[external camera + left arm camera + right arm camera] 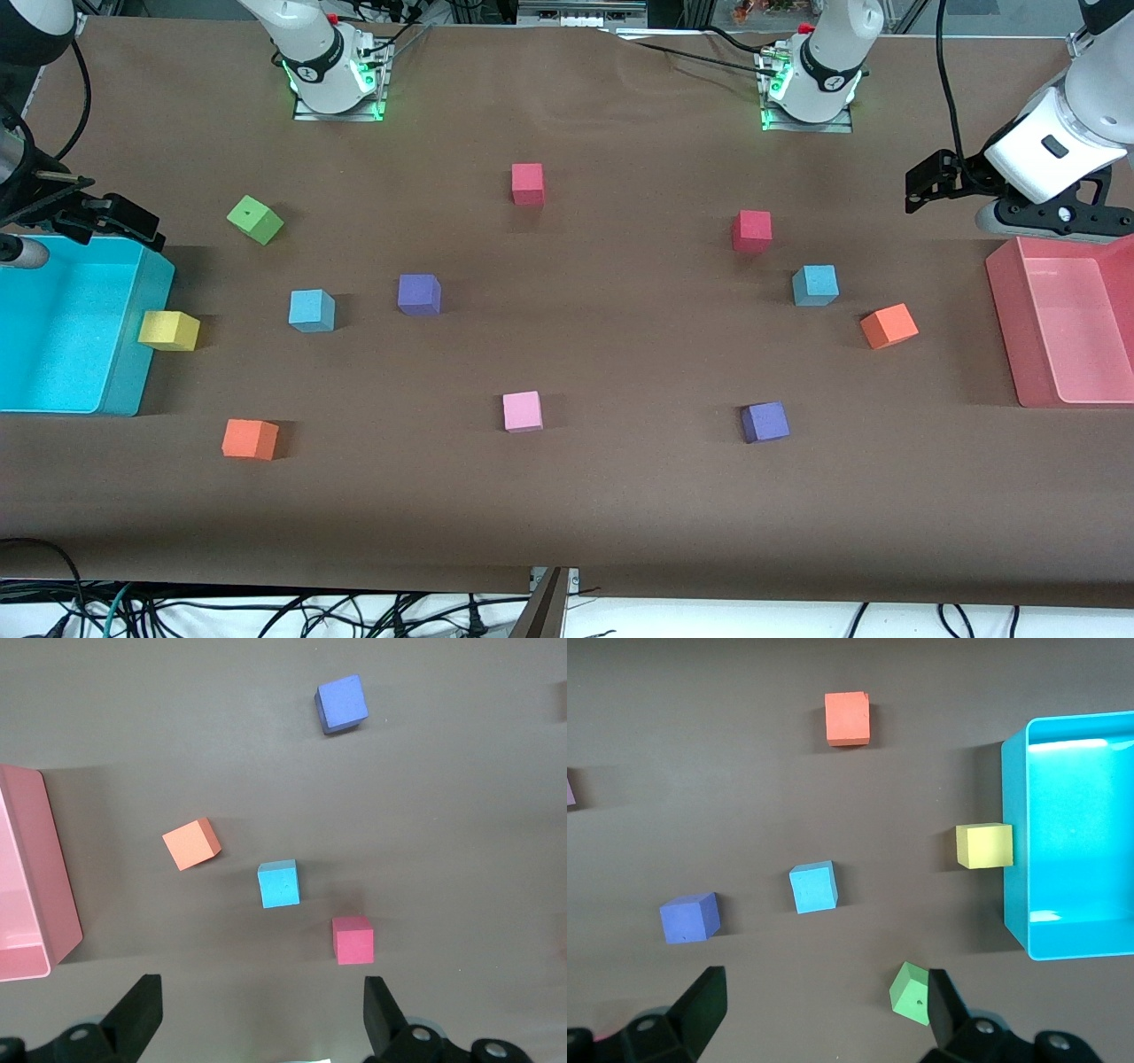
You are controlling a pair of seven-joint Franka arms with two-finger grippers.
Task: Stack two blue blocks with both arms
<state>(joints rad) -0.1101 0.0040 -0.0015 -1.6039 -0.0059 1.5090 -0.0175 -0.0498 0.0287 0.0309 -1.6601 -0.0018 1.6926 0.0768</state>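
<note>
Two sky-blue blocks lie apart on the brown table. One blue block (pixel 311 310) is toward the right arm's end, beside a purple cube (pixel 419 294); it also shows in the right wrist view (pixel 812 887). The other blue block (pixel 815 284) is toward the left arm's end, between a red cube (pixel 751 231) and an orange cube (pixel 889 325); it also shows in the left wrist view (pixel 278 883). My right gripper (pixel 146 232) hangs open and empty over the cyan bin's corner (pixel 824 992). My left gripper (pixel 917 188) hangs open and empty beside the pink bin (pixel 261 997).
A cyan bin (pixel 62 328) stands at the right arm's end with a yellow cube (pixel 168 330) against its wall. A pink bin (pixel 1063 319) stands at the left arm's end. Green (pixel 255 219), red (pixel 527 183), pink (pixel 522 411), orange (pixel 249 439) and purple (pixel 765 422) cubes lie scattered.
</note>
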